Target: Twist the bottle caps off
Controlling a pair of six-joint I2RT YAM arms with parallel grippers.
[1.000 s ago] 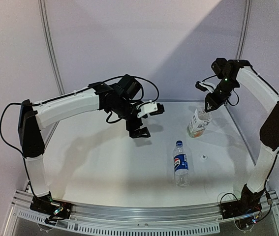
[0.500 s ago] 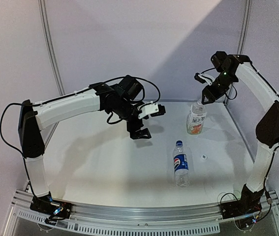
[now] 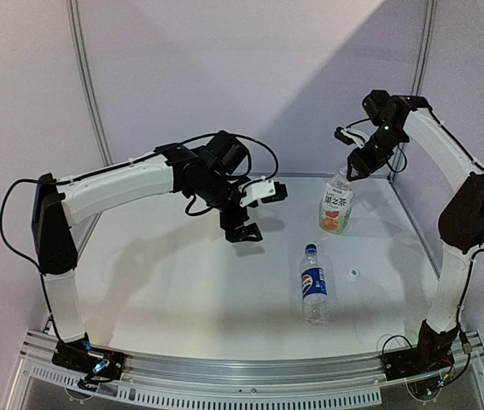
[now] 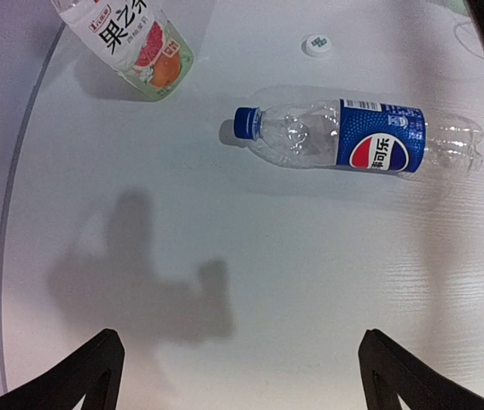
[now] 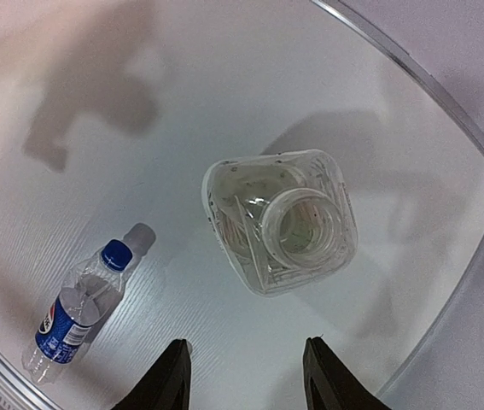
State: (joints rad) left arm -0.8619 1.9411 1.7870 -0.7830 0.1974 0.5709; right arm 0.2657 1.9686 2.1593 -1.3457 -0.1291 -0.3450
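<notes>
The slim Pepsi bottle (image 3: 313, 284) lies on the table with its blue cap (image 3: 310, 249) screwed on; it also shows in the left wrist view (image 4: 370, 137) and the right wrist view (image 5: 75, 316). The wider bottle (image 3: 337, 203) with the green-white-orange label stands upright at the back right, its mouth (image 5: 306, 224) open and capless. The white cap (image 3: 353, 273) lies loose on the table right of the Pepsi bottle. My right gripper (image 3: 354, 166) hovers just above the wide bottle's neck, open and empty (image 5: 246, 380). My left gripper (image 3: 243, 226) is open and empty, up over the table's middle (image 4: 242, 384).
The rectangular white table (image 3: 182, 282) has a metal rim (image 5: 412, 73) running close behind and right of the wide bottle. Grey walls stand behind. The arms' shadows fall on the table surface.
The wide bottle went from tilted under my right gripper to standing upright. My right gripper has risen off its neck. The left arm has barely moved.
</notes>
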